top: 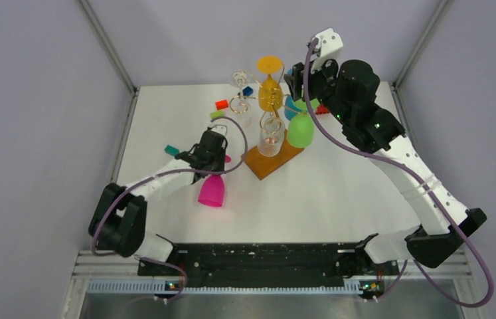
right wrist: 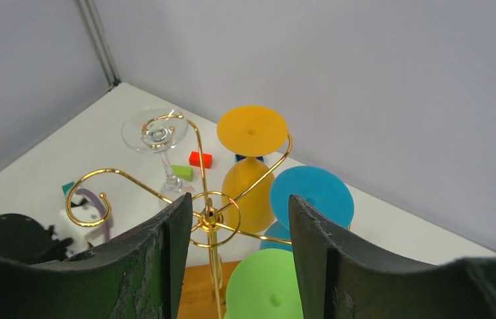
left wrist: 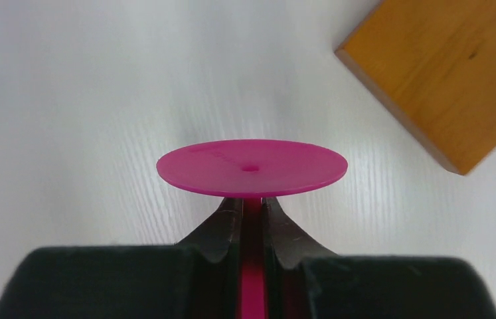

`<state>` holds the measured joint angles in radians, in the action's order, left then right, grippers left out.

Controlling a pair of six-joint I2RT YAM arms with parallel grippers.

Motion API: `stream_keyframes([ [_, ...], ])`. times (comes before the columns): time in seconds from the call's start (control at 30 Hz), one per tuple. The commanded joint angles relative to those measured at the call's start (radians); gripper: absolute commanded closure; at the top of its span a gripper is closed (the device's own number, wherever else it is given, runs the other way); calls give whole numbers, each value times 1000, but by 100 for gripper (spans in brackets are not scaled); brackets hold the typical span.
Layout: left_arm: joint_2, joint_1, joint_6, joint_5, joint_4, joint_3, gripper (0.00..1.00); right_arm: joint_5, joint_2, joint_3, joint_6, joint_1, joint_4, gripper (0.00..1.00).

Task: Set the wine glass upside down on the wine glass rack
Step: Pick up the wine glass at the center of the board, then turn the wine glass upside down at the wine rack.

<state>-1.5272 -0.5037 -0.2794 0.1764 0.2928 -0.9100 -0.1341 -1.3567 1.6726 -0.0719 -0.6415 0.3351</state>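
The pink wine glass point(top: 212, 191), opaque magenta with a rounded bowl, a thin stem and a flat round foot point(left wrist: 251, 167), lay roughly level over the white table point(top: 338, 199). Its bowl pointed toward the arm bases and its foot toward the wine glass rack point(top: 273, 161), left of the rack and apart from it. The left gripper point(top: 213, 158) was clamped on the stem, its two dark fingers point(left wrist: 222, 222) pressing from either side just behind the foot. The top view showed the bowl projecting from under the gripper on the near side; whether it touched the table could not be told. The left wrist view hid the bowl but showed the grip on the stem, the foot nearly edge-on with a small dimple at its centre, and a corner of the rack's orange-brown wooden base point(left wrist: 444, 73) at upper right. Only the right wrist view showed the rack's gold spiral arms point(right wrist: 210, 216) from close above, carrying four inverted glasses: orange point(right wrist: 251, 129), blue point(right wrist: 311, 193), green point(right wrist: 268, 292) and clear point(right wrist: 155, 133). The right gripper point(right wrist: 238, 199) hovered over the rack's far right side, fingers spread with nothing between them. Small coloured blocks point(top: 222, 104) lay on the table left of and behind the rack.
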Motion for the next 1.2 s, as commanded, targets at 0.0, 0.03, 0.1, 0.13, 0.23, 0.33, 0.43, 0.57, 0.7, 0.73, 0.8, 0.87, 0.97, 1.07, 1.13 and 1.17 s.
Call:
stream_keyframes([
  [0.0,279,-3,-67,15,-14,89,100,47,86,-57,-53,-7,-104,45],
  [0.03,352,-3,-74,12,-32,120,100,71,110,-89,-72,-7,-138,44],
  [0.1,516,-3,-76,-11,-84,190,100,122,161,-164,-115,-7,-215,42],
  [0.13,603,-4,-61,-48,-136,232,100,173,188,-203,-136,-7,-250,41],
  [0.23,875,-5,13,-195,-356,371,100,365,249,-295,-229,-9,-308,40],
  [0.33,1019,-4,67,-262,-467,421,100,559,285,-345,-313,-12,-319,41],
  [0.43,1034,-6,115,-364,-435,373,100,768,281,-351,-400,-28,-268,40],
  [0.57,989,-4,104,-480,-423,320,100,808,258,-364,-475,-110,-247,39],
  [0.7,964,-5,3,-533,-515,319,100,769,245,-411,-640,-198,-252,40],
  [0.73,957,-6,-26,-538,-535,315,100,775,250,-434,-686,-211,-258,41],
  [0.8,939,-4,-72,-545,-550,299,100,760,261,-476,-714,-240,-310,43],
  [0.87,928,-4,-98,-565,-568,289,100,760,265,-493,-726,-265,-320,48],
  [0.97,920,-5,-127,-593,-602,282,100,741,253,-500,-762,-304,-308,53],
  [1.07,911,-5,-143,-619,-624,279,100,674,234,-507,-801,-352,-316,53],
  [1.13,904,-4,-147,-631,-625,274,100,637,228,-522,-818,-372,-357,53],
  [1.17,901,-5,-150,-637,-627,274,100,627,225,-530,-824,-379,-376,54],
])
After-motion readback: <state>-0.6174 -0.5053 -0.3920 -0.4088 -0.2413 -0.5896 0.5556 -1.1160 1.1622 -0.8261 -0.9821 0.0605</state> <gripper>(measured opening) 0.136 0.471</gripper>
